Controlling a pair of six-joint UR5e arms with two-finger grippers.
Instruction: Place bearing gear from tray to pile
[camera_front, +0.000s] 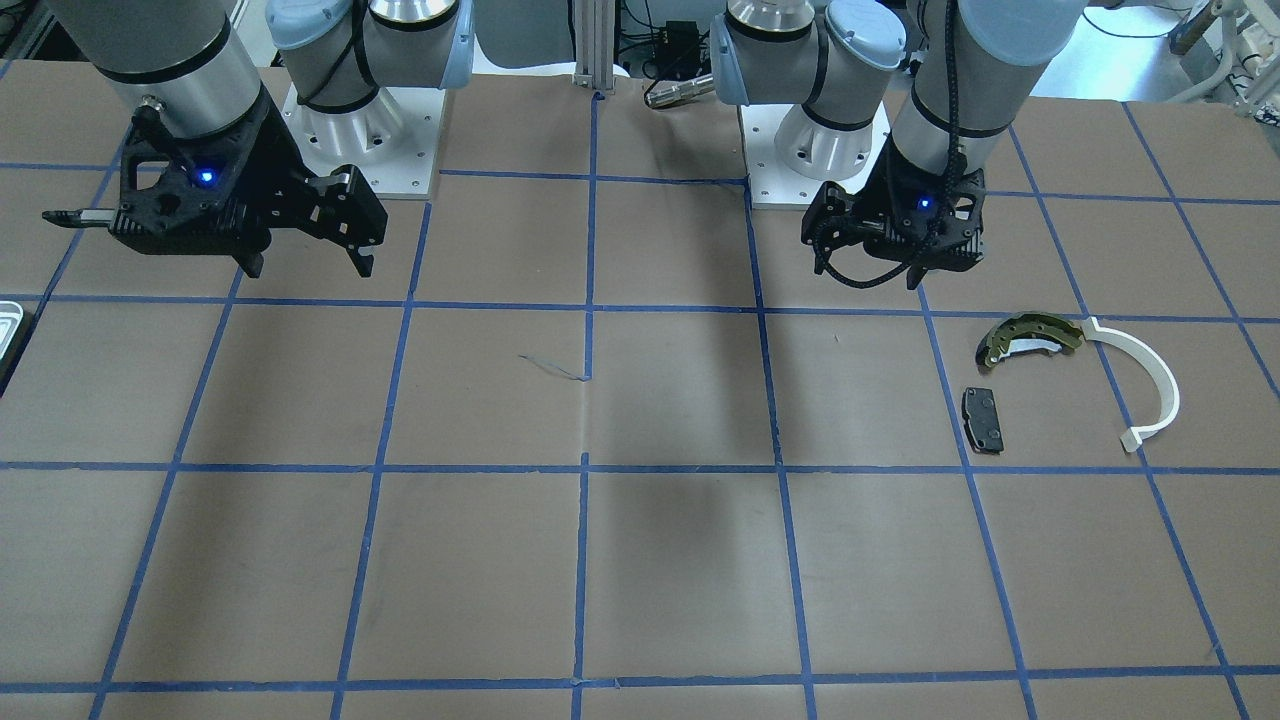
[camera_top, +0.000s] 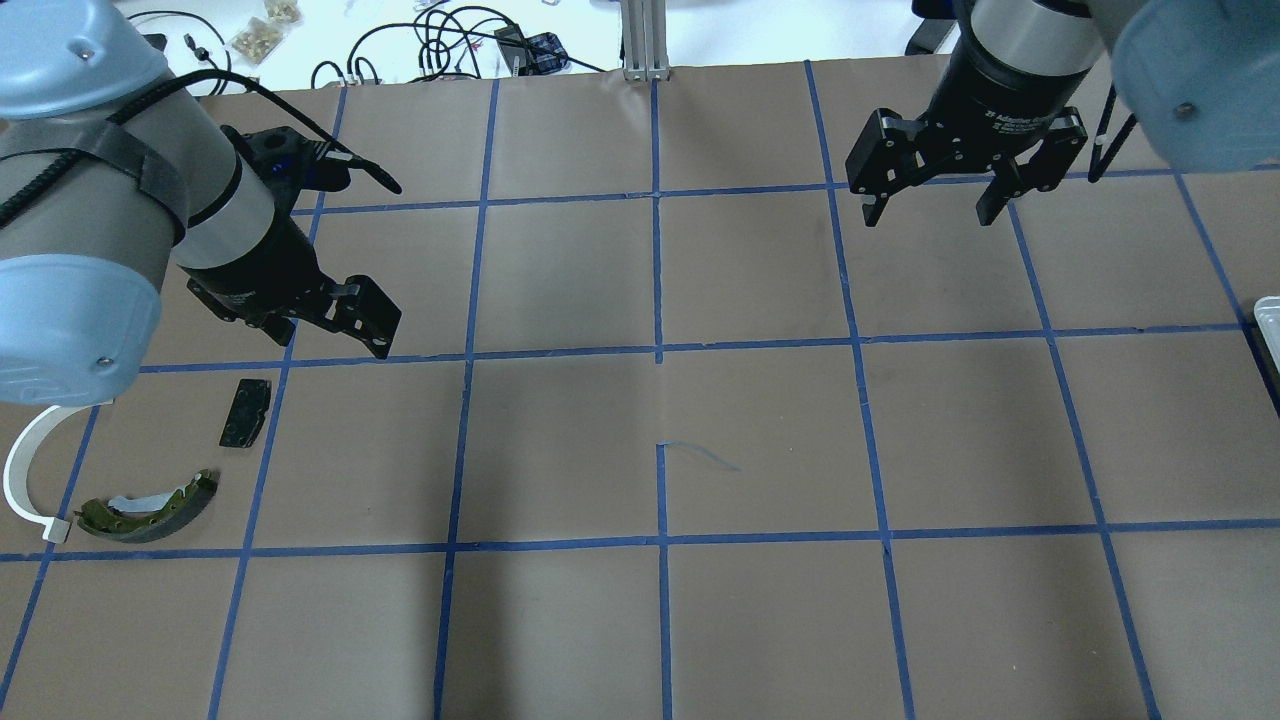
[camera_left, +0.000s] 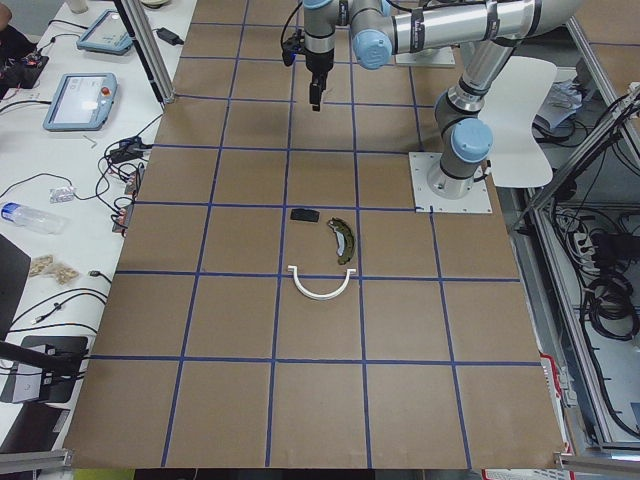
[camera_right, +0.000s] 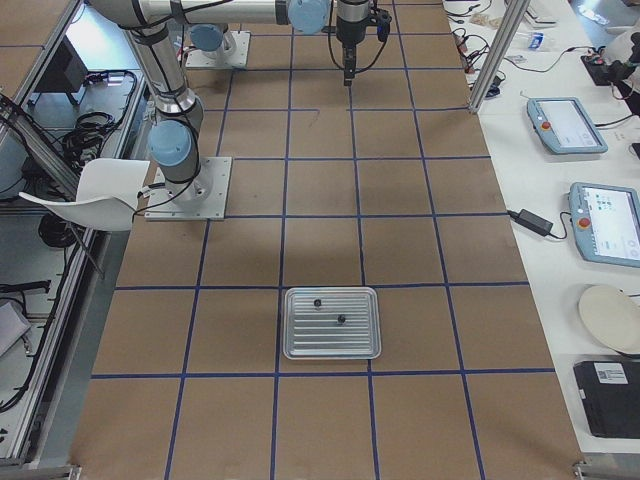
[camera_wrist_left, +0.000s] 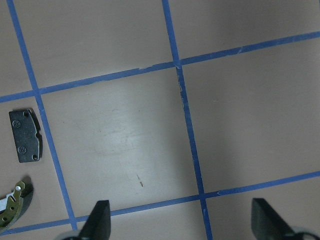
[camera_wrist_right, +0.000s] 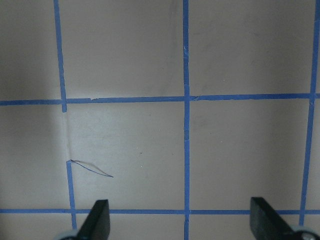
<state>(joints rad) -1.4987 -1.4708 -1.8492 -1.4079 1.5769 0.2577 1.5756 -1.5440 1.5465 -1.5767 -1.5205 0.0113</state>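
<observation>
Right claw (camera_top: 929, 218) well apart from bearing gear (camera_right: 341, 320) in tray (camera_right: 300, 345).

Ribbed metallic tray (camera_right: 350, 342), matt brown paper table (camera_front: 680, 560), white plastic strip (camera_front: 1168, 388)

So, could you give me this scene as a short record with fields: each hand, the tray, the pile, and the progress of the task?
left hand: open, empty, above the table, close to the pile
right hand: open, empty, above bare table, away from the tray
tray: at the table's end on the robot's right, holding small dark parts, two of them
pile: brake shoe, white strip, black pad; the pad lies apart from the other two
progress: nothing grasped yet
</observation>
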